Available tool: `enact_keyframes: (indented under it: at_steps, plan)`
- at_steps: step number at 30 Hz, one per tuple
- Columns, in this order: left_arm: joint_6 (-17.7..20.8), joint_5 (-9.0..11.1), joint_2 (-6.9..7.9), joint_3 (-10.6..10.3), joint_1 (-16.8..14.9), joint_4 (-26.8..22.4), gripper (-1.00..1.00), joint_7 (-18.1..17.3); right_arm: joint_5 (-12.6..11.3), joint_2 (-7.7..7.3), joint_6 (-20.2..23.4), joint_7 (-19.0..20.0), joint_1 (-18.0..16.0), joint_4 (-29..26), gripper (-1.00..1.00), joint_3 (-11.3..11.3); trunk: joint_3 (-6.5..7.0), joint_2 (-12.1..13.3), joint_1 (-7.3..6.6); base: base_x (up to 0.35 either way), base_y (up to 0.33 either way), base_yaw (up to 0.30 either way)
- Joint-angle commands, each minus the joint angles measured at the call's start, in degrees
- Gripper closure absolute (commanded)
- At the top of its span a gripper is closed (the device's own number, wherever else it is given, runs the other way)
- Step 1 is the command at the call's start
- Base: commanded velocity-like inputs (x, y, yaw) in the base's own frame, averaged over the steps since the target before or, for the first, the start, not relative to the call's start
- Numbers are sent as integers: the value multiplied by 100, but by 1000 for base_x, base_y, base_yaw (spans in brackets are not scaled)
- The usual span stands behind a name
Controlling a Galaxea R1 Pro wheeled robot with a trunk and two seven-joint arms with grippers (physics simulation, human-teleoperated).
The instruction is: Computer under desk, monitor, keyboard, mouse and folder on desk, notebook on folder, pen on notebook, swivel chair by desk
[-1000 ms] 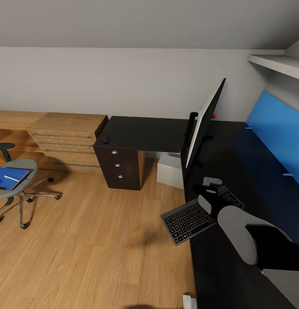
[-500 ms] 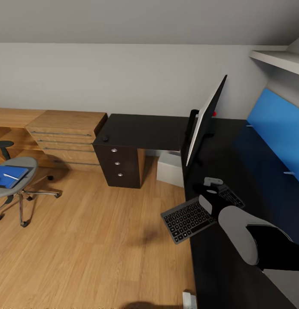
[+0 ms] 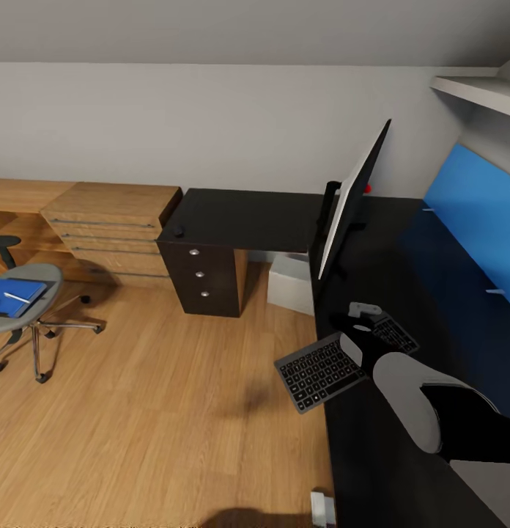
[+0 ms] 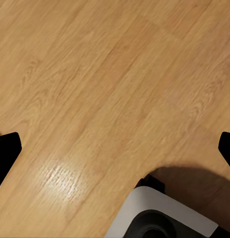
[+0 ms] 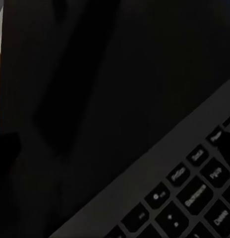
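The black desk runs along the right and back. On it the monitor stands edge-on, and the keyboard lies at an angle with its near end overhanging the desk edge. My right gripper hovers just over the keyboard's far end, fingers apart, gripping nothing. The pale computer sits under the desk. The small black mouse rests on the desk's left corner. At far left the swivel chair carries the blue folder with the pen on top. My left gripper is open over bare floor.
Light wooden low cabinets line the back wall left of the desk. A dark drawer unit with silver knobs stands under the desk's left end. A blue wall panel and a white shelf are at right. Wood floor spreads between chair and desk.
The whole view has shifted slightly, so the camera has moved. The keyboard has shifted slightly up in view relative to my right gripper.
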Motion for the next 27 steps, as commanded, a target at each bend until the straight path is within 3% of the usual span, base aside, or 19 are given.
enact_keyframes:
  at_steps: [1, 27]
  plan:
    - [-19, -1, 4, -43, -1, -3, -100, 52, -47, 1, -66, 2, -2, 8, -100, -11, -17, -8, 2, 0, 0, 0]
    - [-17, -1, 6, -43, -1, -3, -100, 52, -37, -7, -114, -7, 4, 12, -100, -4, -248, -8, 2, 0, 0, 0]
